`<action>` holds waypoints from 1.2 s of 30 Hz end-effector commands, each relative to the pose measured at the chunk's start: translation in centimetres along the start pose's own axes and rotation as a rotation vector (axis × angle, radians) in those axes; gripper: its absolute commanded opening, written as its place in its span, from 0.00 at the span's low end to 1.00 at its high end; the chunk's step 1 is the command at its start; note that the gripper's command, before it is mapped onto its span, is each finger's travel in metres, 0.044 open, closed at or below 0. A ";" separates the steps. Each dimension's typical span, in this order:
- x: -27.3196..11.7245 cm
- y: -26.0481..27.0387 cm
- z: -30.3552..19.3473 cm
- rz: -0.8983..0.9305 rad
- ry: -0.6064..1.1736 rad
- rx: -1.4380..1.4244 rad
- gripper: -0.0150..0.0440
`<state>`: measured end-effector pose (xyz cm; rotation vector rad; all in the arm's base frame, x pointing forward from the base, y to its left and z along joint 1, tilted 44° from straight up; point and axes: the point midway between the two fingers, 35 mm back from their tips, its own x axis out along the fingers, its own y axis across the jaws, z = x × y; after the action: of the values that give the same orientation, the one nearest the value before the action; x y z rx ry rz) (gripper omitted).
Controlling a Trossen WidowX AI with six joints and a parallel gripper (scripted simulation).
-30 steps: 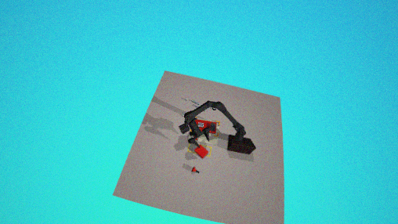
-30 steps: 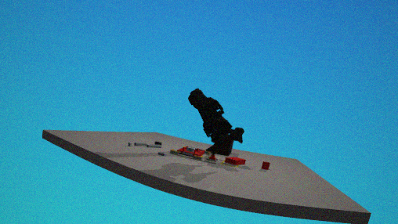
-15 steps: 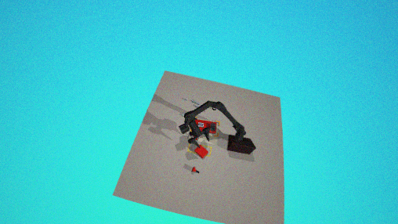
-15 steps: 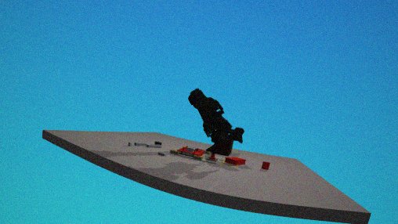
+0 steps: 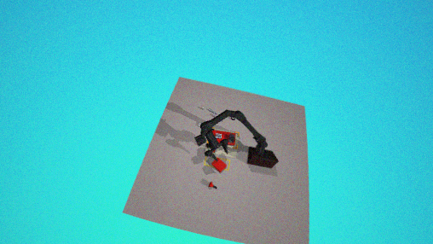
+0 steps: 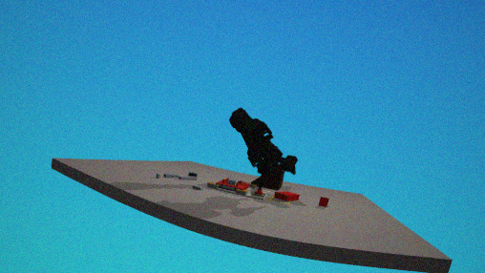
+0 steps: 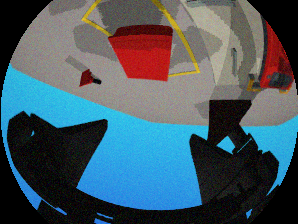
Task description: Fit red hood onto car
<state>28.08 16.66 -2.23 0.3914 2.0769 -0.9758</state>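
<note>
The red hood lies on the table, turned askew across a yellow outline. Its corner holes cannot be made out. The red chassis sits between yellow corner marks, partly behind the arm in the top view and cut off at the right in the wrist view. A grey-white patch shows on its deck; the pegs are too small to tell. My gripper is open and empty, above the table between chassis and hood, touching neither. In the exterior view its fingers merge into a dark silhouette.
A small red part with a dark tip stands beyond the hood. Thin grey pieces lie past the chassis. A pale strip lies between chassis and hood. The arm's base is at the right in the top view.
</note>
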 end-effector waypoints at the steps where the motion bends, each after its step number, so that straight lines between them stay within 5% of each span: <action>1: 0.0 0.0 -0.1 0.001 0.003 0.005 1.00; 24: 0.0 0.0 0.0 0.000 0.000 0.000 1.00; 30: 0.0 0.0 0.0 0.000 0.000 0.000 0.73; 36: 2.3 0.6 0.2 -0.076 -0.306 -0.039 1.00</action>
<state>27.84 16.17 -3.61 0.2550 1.9474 -0.9867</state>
